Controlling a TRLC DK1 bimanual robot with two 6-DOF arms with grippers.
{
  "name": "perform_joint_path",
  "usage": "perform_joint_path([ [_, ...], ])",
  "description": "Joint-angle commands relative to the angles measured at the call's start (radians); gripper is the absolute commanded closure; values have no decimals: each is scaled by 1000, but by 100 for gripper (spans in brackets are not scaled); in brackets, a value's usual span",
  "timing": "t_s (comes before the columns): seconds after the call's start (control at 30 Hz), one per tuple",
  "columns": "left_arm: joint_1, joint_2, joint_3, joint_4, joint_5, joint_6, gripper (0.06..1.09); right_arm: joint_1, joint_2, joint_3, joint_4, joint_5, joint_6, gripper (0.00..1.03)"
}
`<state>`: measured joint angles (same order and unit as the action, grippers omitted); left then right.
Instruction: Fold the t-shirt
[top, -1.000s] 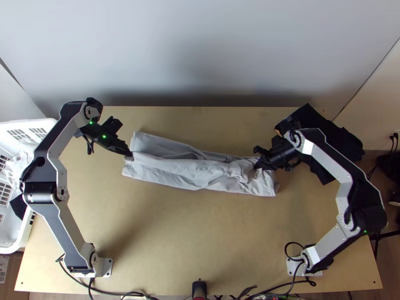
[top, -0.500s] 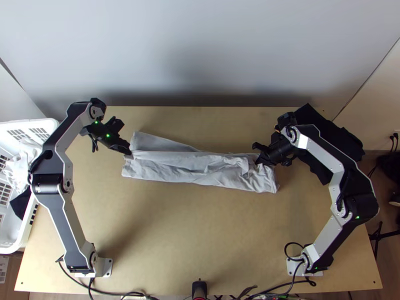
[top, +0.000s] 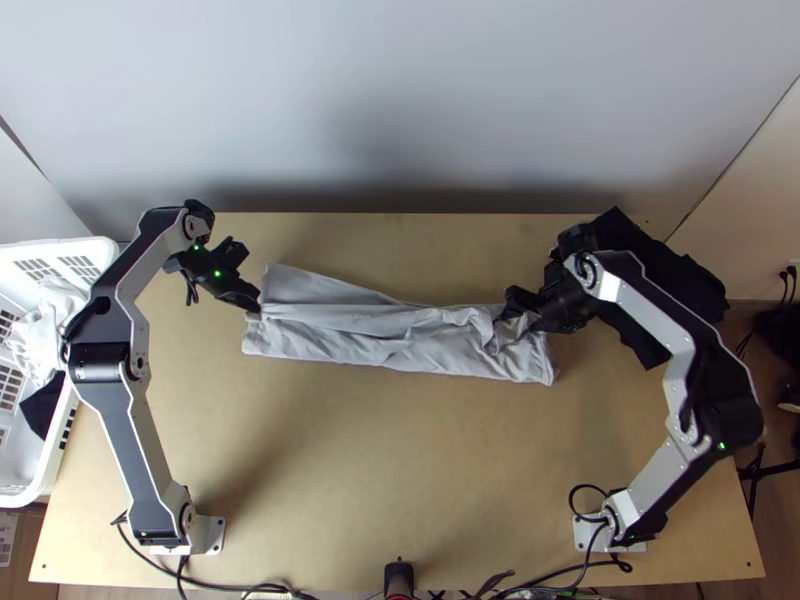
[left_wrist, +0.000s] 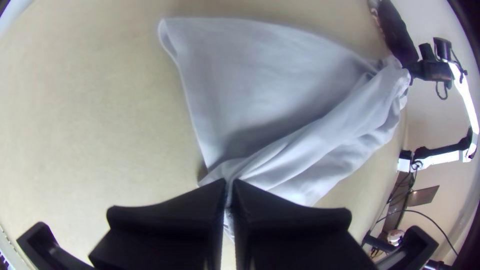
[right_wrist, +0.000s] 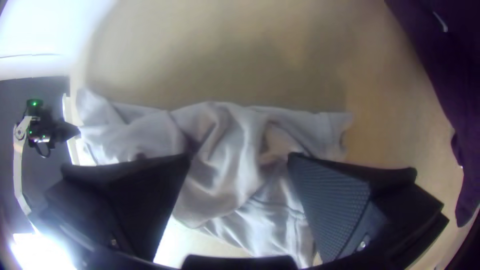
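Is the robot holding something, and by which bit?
Yes: the left end effector pinches the shirt by the end nearer the basket; the right one is open.

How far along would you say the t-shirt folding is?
The grey t-shirt already lies in a long strip. The left gripper pinches one end; the right gripper is open at the rumpled other end. Aligning the layers and shortening the strip seem left.

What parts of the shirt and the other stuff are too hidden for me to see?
The pinched bit of the shirt: left wrist view, covered by the left hand.
The shirt's lower layers: top view, hidden by the cloth on top.
The basket's left side: top view, cut off by the edge.
Part of the black cloth: top view, hidden under the right arm.
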<state>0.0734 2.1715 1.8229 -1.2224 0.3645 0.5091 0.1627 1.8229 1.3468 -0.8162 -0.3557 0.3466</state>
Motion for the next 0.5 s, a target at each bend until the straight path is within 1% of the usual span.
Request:
perform_joint_path([
  [0.0,11,-19,-16,1,-1,14,105,32,-175,14,0,-5,-20,4],
  [0.03,14,-21,-20,1,-1,16,105,41,-203,23,-3,-9,-1,5],
  [0.1,14,-26,-24,1,-1,16,105,70,-235,41,-51,-45,71,5],
  [0.17,14,-30,-25,3,-1,17,105,110,-235,69,-166,-115,112,5],
  [0.23,14,-35,-24,3,-1,19,105,150,-232,68,-235,-183,155,5],
  [0.3,12,-35,-24,3,-1,20,105,184,-223,45,-256,-241,184,5],
  [0.37,11,-35,-25,4,-1,20,105,215,-197,20,-256,-270,192,5],
  [0.47,8,-35,-25,3,-1,19,105,255,-139,12,-242,-272,186,5],
])
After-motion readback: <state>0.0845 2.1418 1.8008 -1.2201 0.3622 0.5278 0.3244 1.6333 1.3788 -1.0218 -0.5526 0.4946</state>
